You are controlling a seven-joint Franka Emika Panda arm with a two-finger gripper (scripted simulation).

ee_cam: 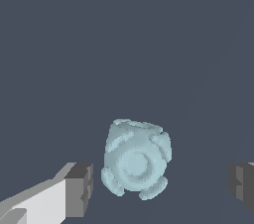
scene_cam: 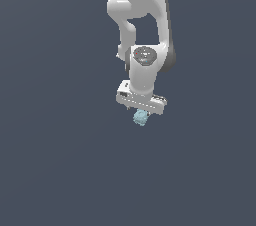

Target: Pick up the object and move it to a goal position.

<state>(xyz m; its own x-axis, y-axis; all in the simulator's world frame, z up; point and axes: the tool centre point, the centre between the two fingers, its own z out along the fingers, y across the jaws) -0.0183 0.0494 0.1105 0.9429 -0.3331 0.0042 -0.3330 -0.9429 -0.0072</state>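
Note:
The object (ee_cam: 136,158) is a small pale light-blue bumpy blob, roughly round. In the wrist view it lies between my two dark fingertips (ee_cam: 79,189), with a gap on each side. My gripper (ee_cam: 161,183) is open and nothing touches the blob. In the exterior view the object (scene_cam: 141,117) peeks out just below the white gripper (scene_cam: 141,110), whose fingers are mostly hidden behind the hand.
The white arm (scene_cam: 145,15) reaches down from the top of the exterior view. A plain dark grey-blue surface (scene_cam: 60,160) fills everything around it. No goal marker shows.

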